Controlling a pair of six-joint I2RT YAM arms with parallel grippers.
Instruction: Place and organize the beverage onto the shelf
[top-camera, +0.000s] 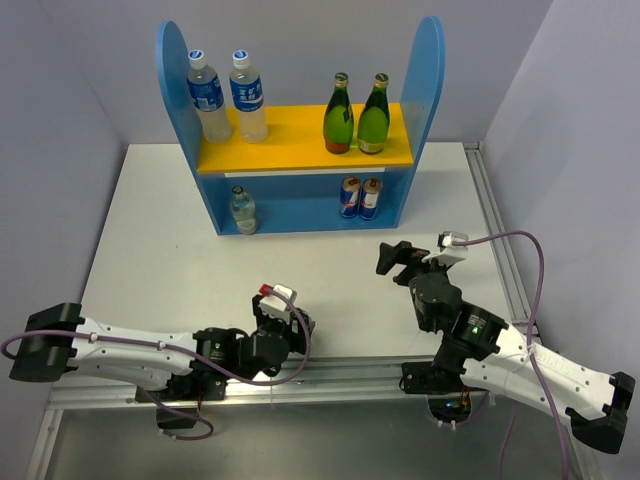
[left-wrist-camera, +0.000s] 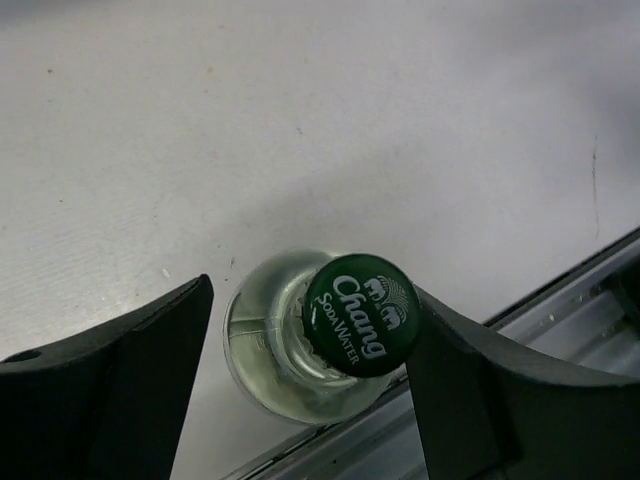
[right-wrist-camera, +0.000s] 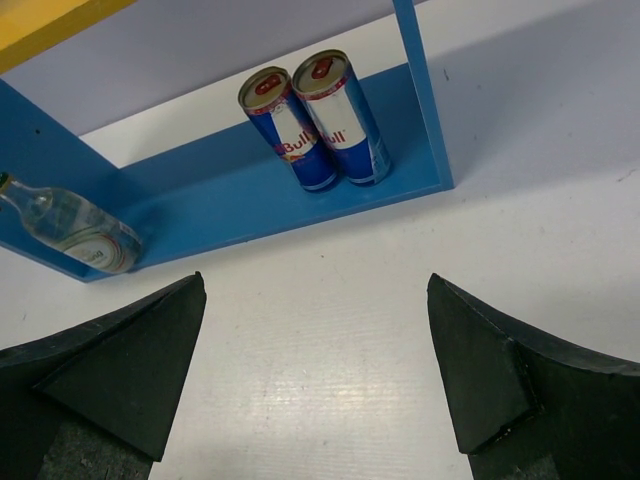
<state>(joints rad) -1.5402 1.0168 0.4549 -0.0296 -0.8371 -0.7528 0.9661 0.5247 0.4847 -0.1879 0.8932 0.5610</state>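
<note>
Straddling a soda bottle (left-wrist-camera: 360, 315) at the near bench (top-camera: 150, 250) edge, left jaws stood open, not clamped; right jaws gaped empty, facing the shelf (top-camera: 300, 135) at the far side.

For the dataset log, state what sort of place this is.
Probably a robotics lab test cell, not a shop: a white table with aluminium rails, plain walls close around it, and a blue shelf of drinks.

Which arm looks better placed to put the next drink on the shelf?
Left, probably: the left gripper straddles the soda bottle, while the right gripper is open and empty, facing the shelf.
</note>
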